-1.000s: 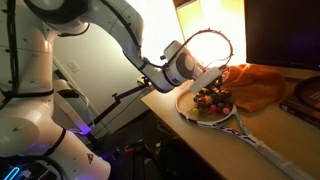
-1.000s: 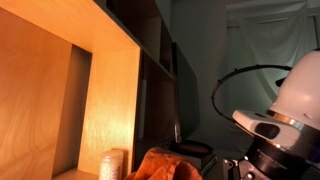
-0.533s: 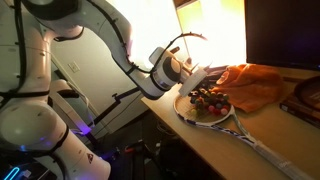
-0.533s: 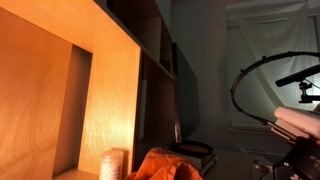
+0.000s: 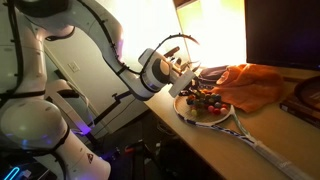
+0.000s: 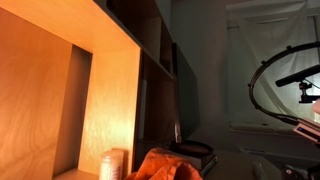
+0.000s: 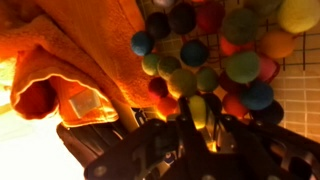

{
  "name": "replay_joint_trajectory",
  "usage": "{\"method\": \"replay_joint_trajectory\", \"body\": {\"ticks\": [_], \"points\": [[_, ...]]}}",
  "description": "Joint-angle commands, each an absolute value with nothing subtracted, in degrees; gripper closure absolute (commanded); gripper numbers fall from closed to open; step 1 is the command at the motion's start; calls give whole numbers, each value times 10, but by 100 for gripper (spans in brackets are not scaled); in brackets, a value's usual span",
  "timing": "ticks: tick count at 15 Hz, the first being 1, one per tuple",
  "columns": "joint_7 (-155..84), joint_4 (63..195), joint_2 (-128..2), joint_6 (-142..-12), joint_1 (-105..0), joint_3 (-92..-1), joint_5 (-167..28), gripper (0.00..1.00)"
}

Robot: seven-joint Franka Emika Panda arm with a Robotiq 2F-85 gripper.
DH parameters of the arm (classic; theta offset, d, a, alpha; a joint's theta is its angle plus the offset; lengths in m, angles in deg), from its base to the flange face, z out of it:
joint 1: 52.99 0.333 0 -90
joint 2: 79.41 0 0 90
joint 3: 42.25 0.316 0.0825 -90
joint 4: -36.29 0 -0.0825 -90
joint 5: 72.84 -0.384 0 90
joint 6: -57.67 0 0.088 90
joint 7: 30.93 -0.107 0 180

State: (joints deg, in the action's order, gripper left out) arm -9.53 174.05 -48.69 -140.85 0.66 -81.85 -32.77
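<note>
Tool (image 5: 188, 80) is hanging low over the surface (image 5: 200, 148) at its edge by the arm. In the wrist view the tool (image 7: 196, 118) is pinching a yellow ball (image 7: 197, 104), jaws nearly together. That ball is sitting at the rim of the pile of balls (image 5: 209, 100) on the racket (image 5: 262, 143) head. Cloth (image 5: 255, 85) is lying just beside the pile.

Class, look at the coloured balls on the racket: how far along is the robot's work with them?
Done: little; no ball shows away from the racket, and the ball pile sits on it beside the orange cloth. In hand: the pincer appears closed on one yellow-green ball at the pile's edge. Left, probably: every other ball.
</note>
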Motion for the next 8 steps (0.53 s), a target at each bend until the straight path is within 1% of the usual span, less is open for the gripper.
{"method": "replay_joint_trajectory", "body": {"ticks": [1, 3, 4, 6, 7, 8], "points": [[-89, 1751, -487, -1408, 43, -854, -395, 53], [-90, 1742, -497, -1407, -9, -810, -393, 40], [-92, 1738, -489, -1407, -3, -815, -408, 31], [-92, 1732, -490, -1407, -27, -797, -417, 18], [-91, 1729, -490, -1407, -38, -790, -421, 9], [-86, 1723, -493, -1407, -54, -779, -422, 2]]}}
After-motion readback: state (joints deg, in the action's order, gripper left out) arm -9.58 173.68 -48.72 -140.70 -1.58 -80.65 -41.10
